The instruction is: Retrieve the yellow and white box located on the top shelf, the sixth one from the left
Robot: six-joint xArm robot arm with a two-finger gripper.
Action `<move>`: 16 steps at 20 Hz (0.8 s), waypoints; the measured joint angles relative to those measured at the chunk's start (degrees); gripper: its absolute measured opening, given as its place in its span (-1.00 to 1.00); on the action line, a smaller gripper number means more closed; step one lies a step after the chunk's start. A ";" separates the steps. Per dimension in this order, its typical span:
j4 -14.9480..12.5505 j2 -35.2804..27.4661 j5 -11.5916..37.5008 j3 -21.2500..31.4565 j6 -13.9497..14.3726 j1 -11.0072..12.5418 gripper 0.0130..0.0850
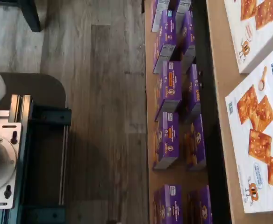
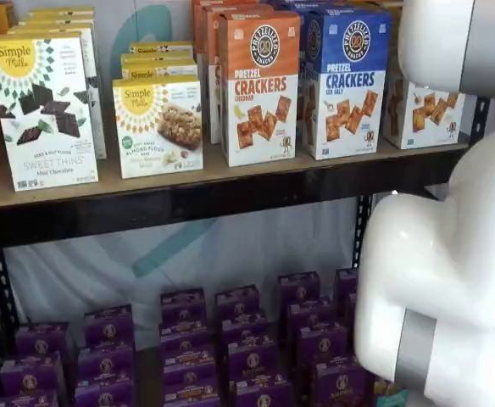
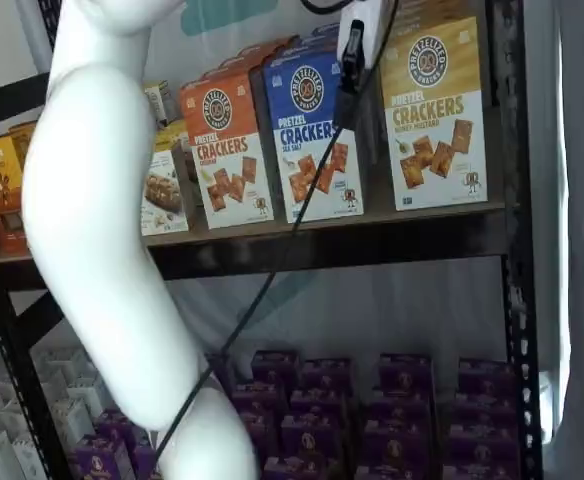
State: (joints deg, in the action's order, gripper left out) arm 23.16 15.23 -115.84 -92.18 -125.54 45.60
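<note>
1. My gripper [image 3: 353,60] hangs from the top edge of a shelf view, in front of the blue box [image 3: 315,135]; it is seen side-on, so I cannot tell how my jaws stand.
2. The yellow box [image 3: 436,115] stands upright on the top shelf [image 3: 372,243], just beside the blue box, at the row's end.
3. My white arm [image 3: 102,250] crosses both shelf views.
4. Purple boxes [image 2: 230,348] fill the lower level.
</note>
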 joint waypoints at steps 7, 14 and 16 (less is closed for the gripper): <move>-8.00 4.02 3.16 2.61 1.42 -5.41 1.00; -5.91 6.17 6.91 3.49 2.14 -5.27 1.00; -2.42 5.88 7.16 2.43 2.46 -3.72 1.00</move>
State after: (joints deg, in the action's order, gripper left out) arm 20.74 21.10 -108.68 -89.75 -123.08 41.88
